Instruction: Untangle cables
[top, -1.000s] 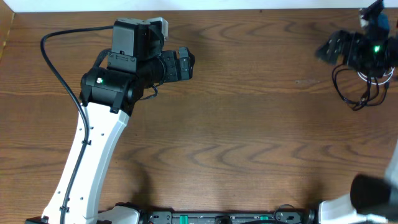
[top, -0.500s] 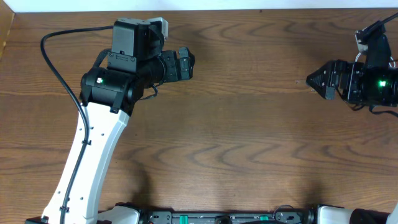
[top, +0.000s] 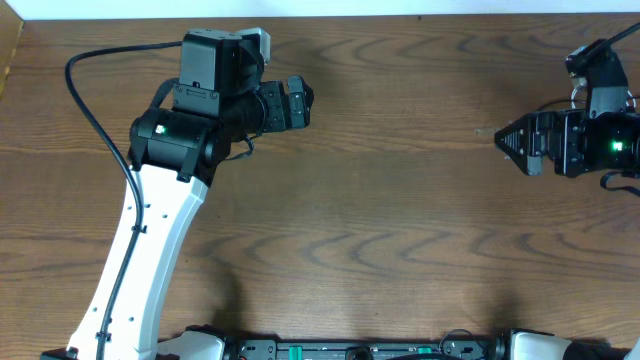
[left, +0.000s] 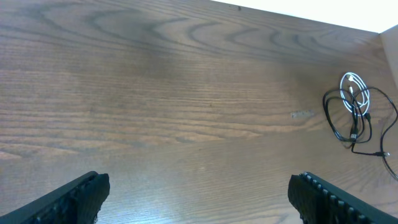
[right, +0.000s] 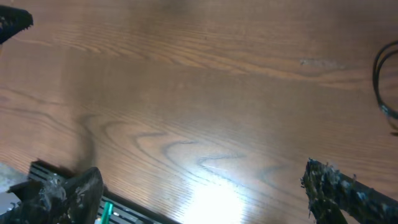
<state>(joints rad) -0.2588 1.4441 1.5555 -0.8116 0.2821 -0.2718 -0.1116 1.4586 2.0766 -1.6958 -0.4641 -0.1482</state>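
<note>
Left tool (left: 199, 186): jaws wide, empty, facing across the counter (top: 400, 220) toward the cables (left: 353, 112), well apart from them. Right tool (right: 200, 174): jaws wide, empty, pointing left, away from the work. The white cable (left: 354, 93) coil overlaps the black cable (left: 354, 127) loop at the far right, under the right arm (top: 600, 140). That arm is nearer but, in my judgement, needs reorienting. No obstruction seen.

The right jaws stand wide apart above the wooden desk (right: 186, 81), their dark fingers (right: 68, 196) flanking a bright glare patch (right: 214, 199). Up and right of the glare, a black cable (right: 377, 79) loops in from the edge.
</note>
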